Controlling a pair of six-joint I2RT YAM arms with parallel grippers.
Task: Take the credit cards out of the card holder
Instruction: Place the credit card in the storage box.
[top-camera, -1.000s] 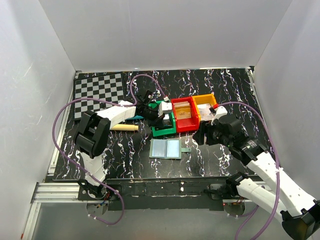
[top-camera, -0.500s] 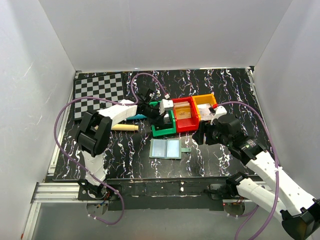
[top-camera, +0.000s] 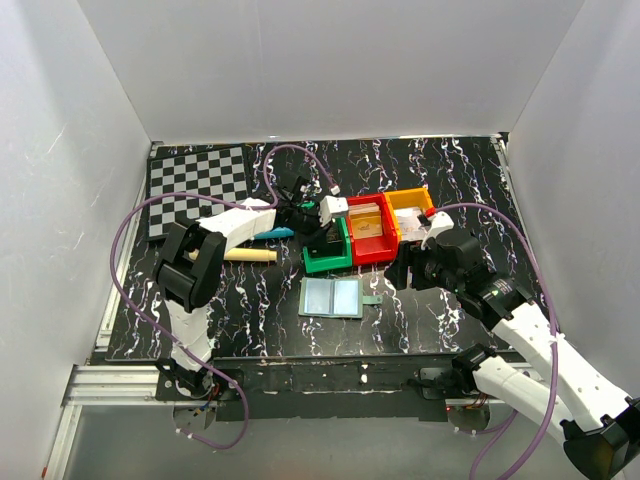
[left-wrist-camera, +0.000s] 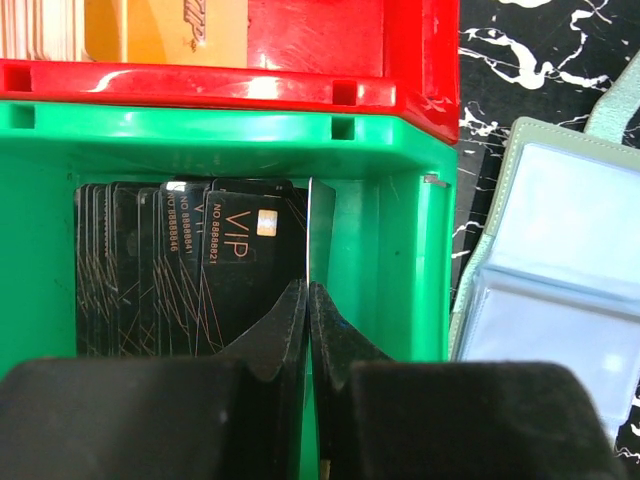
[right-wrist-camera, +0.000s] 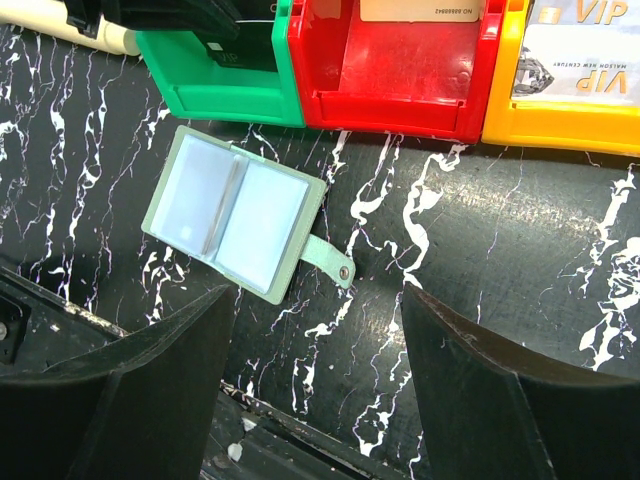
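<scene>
The card holder (top-camera: 331, 297) lies open and flat on the table, its two pale-blue panels up and its tab pointing right; it also shows in the right wrist view (right-wrist-camera: 232, 210) and at the right edge of the left wrist view (left-wrist-camera: 560, 290). My left gripper (left-wrist-camera: 308, 292) is shut on a thin dark credit card (left-wrist-camera: 320, 225), seen edge-on, over the green bin (left-wrist-camera: 200, 130). Several dark credit cards (left-wrist-camera: 180, 270) stand in that bin. My right gripper (right-wrist-camera: 315, 310) hangs open and holds nothing, just right of the holder's tab.
A red bin (top-camera: 370, 235) and an orange bin (top-camera: 410, 205), each with cards, sit right of the green bin (top-camera: 328, 252). A wooden stick (top-camera: 250, 256) and a teal tool (top-camera: 272, 234) lie at the left. A checkerboard (top-camera: 197, 180) is at the back left.
My left gripper has shifted slightly toward the back, over the green bin, still shut on the card. The right arm and the card holder have not moved.
</scene>
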